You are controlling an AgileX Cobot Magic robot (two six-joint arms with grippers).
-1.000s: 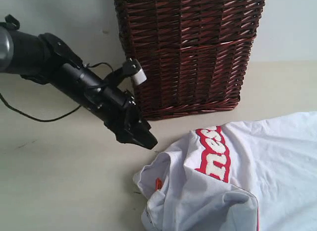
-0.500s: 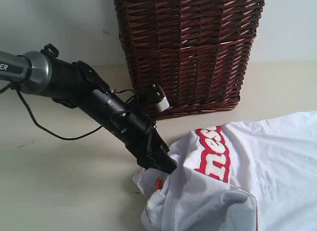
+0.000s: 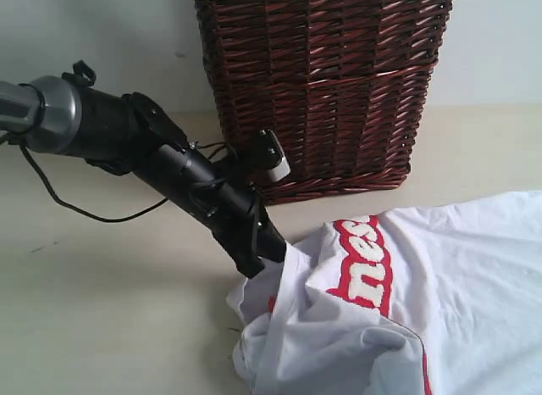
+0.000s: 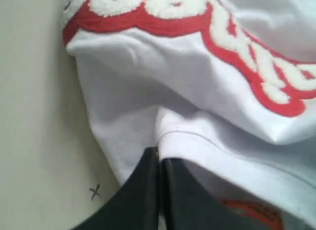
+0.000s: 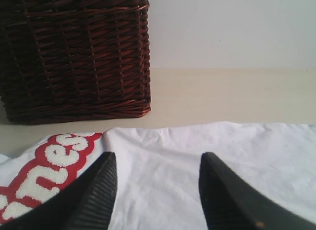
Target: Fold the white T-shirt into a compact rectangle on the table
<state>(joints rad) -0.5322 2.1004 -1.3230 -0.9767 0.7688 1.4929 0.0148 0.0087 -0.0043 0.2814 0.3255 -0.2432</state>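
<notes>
Left gripper (image 3: 269, 253) first, in the exterior view: it comes in low on its black arm, and its jaws are closed on the near edge of the white T-shirt (image 3: 457, 276). The cloth rises in a small peak to meet the fingertips. Beyond the tips, the rest of the shirt lies rumpled on the table (image 3: 110, 327), with the red-outlined letters (image 3: 364, 268) just past the pinch. A dark wicker basket (image 3: 322, 90) stands close behind the gripper's wrist, and a thin black cable (image 3: 93, 213) droops from the arm further back.

In the left wrist view, the left gripper's two dark fingers (image 4: 140, 190) lie flat against each other with no gap, and a stitched white hem is caught at their tips. Further out from the tips, the fluffy letters run across a raised fold. An orange tag (image 4: 254, 210) peeks from under the hem just beside one finger. On the other finger's side there is bare table, with a small dark cross-shaped mark (image 4: 95, 192) near that finger.

In the right wrist view, the right gripper (image 5: 155, 185) has its ribbed black fingers (image 5: 89, 195) spread wide, with nothing held. Smooth white shirt lies between and beyond them. The letters sit just beside one finger. The basket stands on the table well beyond that same finger, past the shirt's edge, with a pale wall (image 5: 232, 27) behind.
</notes>
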